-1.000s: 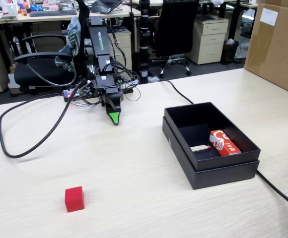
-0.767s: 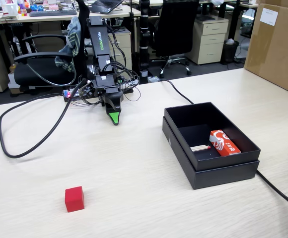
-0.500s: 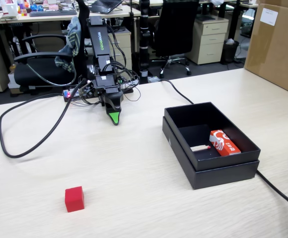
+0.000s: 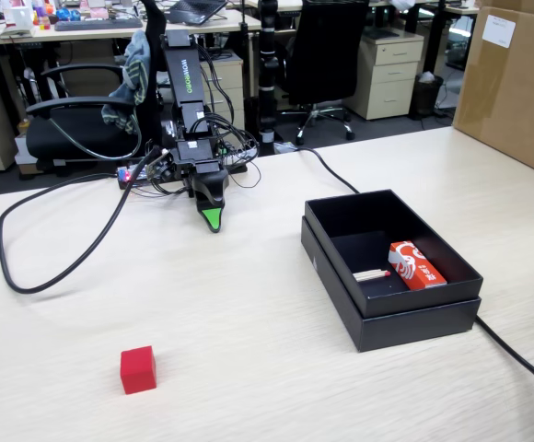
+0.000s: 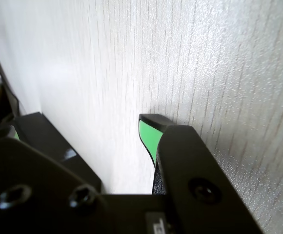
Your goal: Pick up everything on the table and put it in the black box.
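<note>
We are looking at the black arm's green-tipped gripper (image 4: 214, 221) resting low at the back of the pale wood-grain table (image 4: 249, 368), tip pointing down toward the surface. The wrist view is showing one green-faced finger (image 5: 148, 139) clearly, with a second dark jaw off at the lower left and bare table between them, so we are judging the jaws to be parted somewhat and holding nothing, though how wide we cannot tell. The small red cube (image 4: 138, 369) is sitting alone near the front edge of the table in the fixed view, well apart from the gripper, forward of it and somewhat to its left in that view; it is not appearing in the wrist view at all. The open black rectangular box (image 4: 391, 318) is lying on the right in the fixed view, already containing a red-and-white carton (image 4: 416, 264) and a thin pale stick (image 4: 372, 273). The step in hand, as we are judging it, is reaching for the cube. To do it well, we are advising lifting the tip clear of the table first, swinging toward the cube, squaring the jaws to two opposite flat faces, and descending straight so neither finger nudges it away.
</note>
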You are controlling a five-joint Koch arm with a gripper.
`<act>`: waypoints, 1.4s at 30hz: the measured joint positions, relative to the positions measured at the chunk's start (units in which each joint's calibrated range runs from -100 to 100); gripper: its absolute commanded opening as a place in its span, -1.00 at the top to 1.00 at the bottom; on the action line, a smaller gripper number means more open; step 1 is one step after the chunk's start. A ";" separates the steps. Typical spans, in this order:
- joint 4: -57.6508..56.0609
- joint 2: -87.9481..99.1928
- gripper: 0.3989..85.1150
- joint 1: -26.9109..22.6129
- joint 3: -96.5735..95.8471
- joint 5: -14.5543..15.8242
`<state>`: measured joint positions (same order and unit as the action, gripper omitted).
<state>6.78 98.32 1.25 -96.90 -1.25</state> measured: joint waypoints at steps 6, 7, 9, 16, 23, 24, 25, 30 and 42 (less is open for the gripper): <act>0.00 0.00 -0.14 0.00 0.00 0.00; 0.00 0.00 -0.14 0.00 0.00 -0.05; 0.00 0.00 -0.14 0.00 0.00 -0.05; 0.00 0.00 -0.14 0.00 0.00 0.00; 0.00 0.00 -0.13 0.05 0.00 0.00; 0.00 0.00 -0.13 0.00 0.00 0.00; 0.00 0.00 -0.13 0.10 0.00 0.00; 0.00 0.00 -0.14 0.39 0.00 0.00; -29.50 -0.78 -0.11 2.88 19.26 0.05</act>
<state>-22.73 97.54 4.13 -77.64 -1.20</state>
